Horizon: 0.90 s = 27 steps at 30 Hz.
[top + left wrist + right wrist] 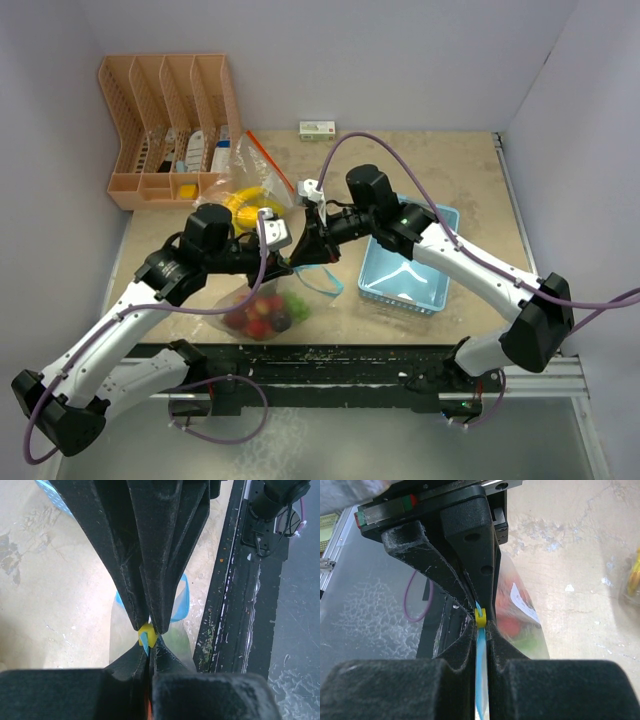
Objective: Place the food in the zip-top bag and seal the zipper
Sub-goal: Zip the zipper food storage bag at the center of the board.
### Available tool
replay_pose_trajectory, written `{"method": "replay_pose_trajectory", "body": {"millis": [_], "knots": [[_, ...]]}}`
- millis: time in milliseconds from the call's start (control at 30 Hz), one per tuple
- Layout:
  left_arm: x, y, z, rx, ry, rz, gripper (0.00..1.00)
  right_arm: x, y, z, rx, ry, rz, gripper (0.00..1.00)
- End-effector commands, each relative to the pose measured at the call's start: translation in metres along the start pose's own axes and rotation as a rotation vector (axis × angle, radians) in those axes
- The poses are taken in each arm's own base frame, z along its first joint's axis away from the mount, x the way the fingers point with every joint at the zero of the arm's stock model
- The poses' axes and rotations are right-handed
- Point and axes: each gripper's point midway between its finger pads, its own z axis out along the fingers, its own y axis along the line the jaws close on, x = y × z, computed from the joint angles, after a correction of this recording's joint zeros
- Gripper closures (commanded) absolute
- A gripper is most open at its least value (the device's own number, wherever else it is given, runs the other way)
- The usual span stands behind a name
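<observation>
Fixed items on the counter (440,170), a beige, scuffed surface:

1. Peach slotted organizer (165,125), rear left corner, 4 upright dividers, small items in its lower compartments.
2. Small white-and-green box (317,129), against the rear wall, well apart from the organizer.
3. Light-blue basket (400,303), right of center, near the front edge.

Top view: bright, even, diffuse light from above, sharp across the frame, with only soft, faint shadows on the table (450,170). Wrist views: the black fingers (210,695) nearest each lens are soft and out of focus along the lower edge, and the zip-top bag (530,635) behind them is blurred, with pale sheen on its film.
</observation>
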Motion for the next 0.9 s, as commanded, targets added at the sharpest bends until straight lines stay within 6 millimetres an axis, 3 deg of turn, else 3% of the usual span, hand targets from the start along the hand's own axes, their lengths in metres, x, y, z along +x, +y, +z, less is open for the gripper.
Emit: {"method": "replay_pose_trajectory", "body": {"millis": [0, 233, 333, 700, 867], "knots": [[-0.048, -0.008, -0.019, 0.004, -0.121, 0.077, 1.0, -0.015, -0.003, -0.008, 0.051, -0.026, -0.025, 0.94], [-0.056, 0.003, -0.03, -0.095, -0.151, 0.09, 1.0, -0.007, -0.002, -0.01, 0.054, 0.001, -0.024, 0.93], [-0.056, 0.003, -0.029, -0.098, -0.171, 0.08, 1.0, -0.005, -0.016, -0.011, 0.13, 0.01, -0.031, 0.88], [-0.056, 0.016, -0.033, -0.173, -0.189, 0.076, 1.0, 0.025, -0.017, -0.013, 0.16, 0.067, 0.038, 0.9], [-0.065, 0.029, -0.047, -0.281, -0.229, 0.08, 1.0, 0.043, -0.024, -0.014, 0.203, 0.096, 0.074, 0.9]]}}
